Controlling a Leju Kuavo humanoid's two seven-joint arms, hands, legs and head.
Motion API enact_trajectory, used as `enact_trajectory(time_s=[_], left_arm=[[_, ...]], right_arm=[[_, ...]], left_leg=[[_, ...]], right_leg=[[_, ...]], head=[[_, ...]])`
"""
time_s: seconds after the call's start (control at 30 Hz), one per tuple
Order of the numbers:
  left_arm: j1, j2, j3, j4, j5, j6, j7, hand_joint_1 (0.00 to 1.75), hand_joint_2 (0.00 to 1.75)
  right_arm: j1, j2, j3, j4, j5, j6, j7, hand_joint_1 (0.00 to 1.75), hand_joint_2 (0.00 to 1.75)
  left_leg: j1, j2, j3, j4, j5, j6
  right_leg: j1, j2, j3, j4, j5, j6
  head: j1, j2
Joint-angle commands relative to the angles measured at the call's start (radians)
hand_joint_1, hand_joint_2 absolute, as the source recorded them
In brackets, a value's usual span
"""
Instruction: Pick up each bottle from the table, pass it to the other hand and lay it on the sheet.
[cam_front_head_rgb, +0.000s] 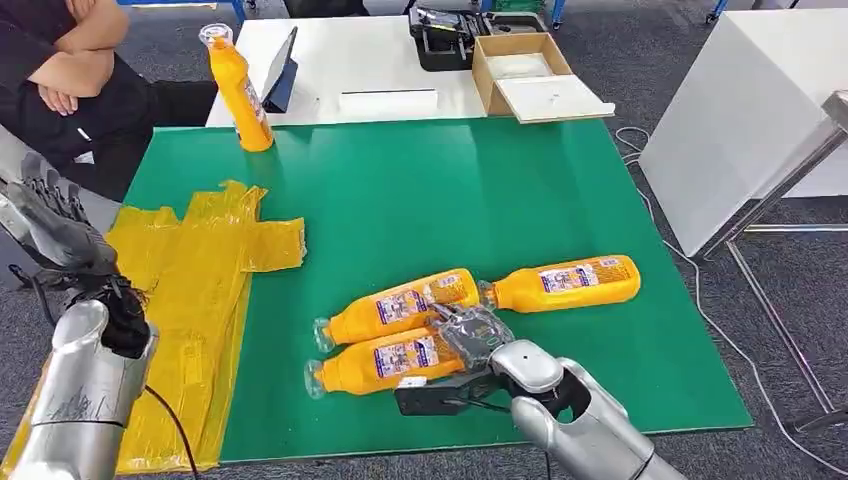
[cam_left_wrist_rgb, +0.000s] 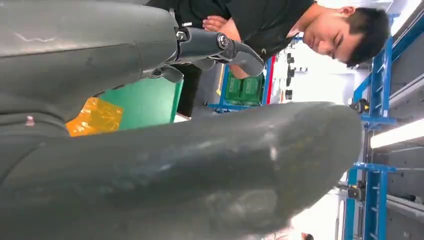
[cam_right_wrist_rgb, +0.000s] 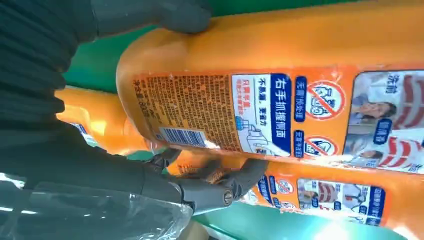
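Three orange bottles lie on the green mat (cam_front_head_rgb: 450, 190). My right hand (cam_front_head_rgb: 470, 335) wraps the base end of the nearest bottle (cam_front_head_rgb: 385, 362). In the right wrist view my right hand (cam_right_wrist_rgb: 75, 125) has its thumb on one side of that bottle (cam_right_wrist_rgb: 260, 100) and its fingers (cam_right_wrist_rgb: 215, 186) curled between it and the middle bottle (cam_right_wrist_rgb: 330, 192). The middle bottle (cam_front_head_rgb: 400, 305) and a third bottle (cam_front_head_rgb: 570, 283) lie just behind. A fourth bottle (cam_front_head_rgb: 240, 95) stands at the mat's far left corner. The yellow sheet (cam_front_head_rgb: 190, 290) covers the mat's left edge. My left hand (cam_front_head_rgb: 55, 225) hangs raised beside it, holding nothing.
A person (cam_front_head_rgb: 70, 70) sits with folded arms at the far left. Behind the mat a white table holds a tablet (cam_front_head_rgb: 282, 68), a black case (cam_front_head_rgb: 445, 40) and an open cardboard box (cam_front_head_rgb: 525, 70). Another white table (cam_front_head_rgb: 740, 120) stands to the right.
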Motion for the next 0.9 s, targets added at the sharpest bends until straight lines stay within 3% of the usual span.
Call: enact_trajectory(time_s=[0.03,0.9], left_arm=[[0.007,0.009,0.034,-0.002,0.003,-0.006,0.004,0.0,0.0],[0.008,0.004,0.043,-0.018,0.007,-0.008,0.012,0.0,0.0]], right_arm=[[0.024,0.011,-0.014,0.043,0.022,0.025,-0.009,0.0,1.75],[0.031,-0.023,0.018,0.039,0.057,0.076,-0.017,0.0,1.75]], left_leg=[[0.001,0.0,0.001,0.0,0.0,-0.002],[0.001,-0.001,0.0,0.0,0.0,-0.002]], right_leg=[[0.001,-0.001,0.001,-0.001,0.0,-0.001],[0.001,-0.002,0.001,-0.001,0.0,-0.001]], head=[[0.0,0.0],[0.0,0.0]])
